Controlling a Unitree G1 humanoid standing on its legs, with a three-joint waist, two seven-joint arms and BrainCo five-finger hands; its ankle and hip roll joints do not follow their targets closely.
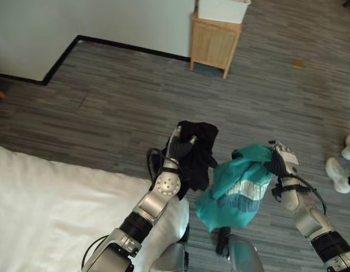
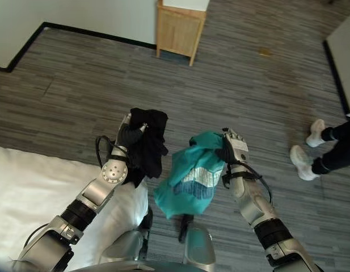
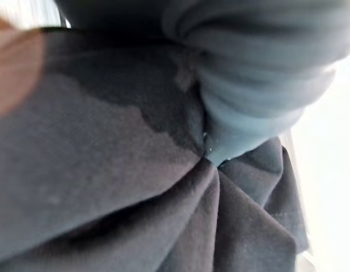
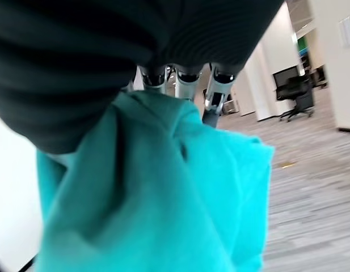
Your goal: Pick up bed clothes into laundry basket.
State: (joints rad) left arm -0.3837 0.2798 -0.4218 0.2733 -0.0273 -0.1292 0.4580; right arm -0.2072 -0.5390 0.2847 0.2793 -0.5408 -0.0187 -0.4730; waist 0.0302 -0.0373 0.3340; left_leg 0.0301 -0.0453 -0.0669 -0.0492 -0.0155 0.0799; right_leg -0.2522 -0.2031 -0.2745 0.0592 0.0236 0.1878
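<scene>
A black garment (image 1: 200, 153) hangs in the air over the floor, held by my left hand (image 1: 179, 146), whose fingers curl round its top; the dark cloth (image 3: 135, 187) spreads past that hand in the left wrist view. A teal shirt with a pale print (image 1: 237, 190) hangs to its right from my right hand (image 1: 282, 158), which is shut on the shirt's upper edge. The teal cloth (image 4: 152, 192) bunches under the fingers (image 4: 214, 93) in the right wrist view. A white laundry basket (image 1: 222, 8) stands on a wooden side table (image 1: 213, 42) at the far end of the floor.
The white bed (image 1: 44, 209) lies at the lower left, under my left arm. A white wall with a black skirting strip (image 1: 67, 54) runs along the far left. A person's white shoes (image 2: 305, 156) stand on the grey plank floor (image 1: 106, 102) at the right.
</scene>
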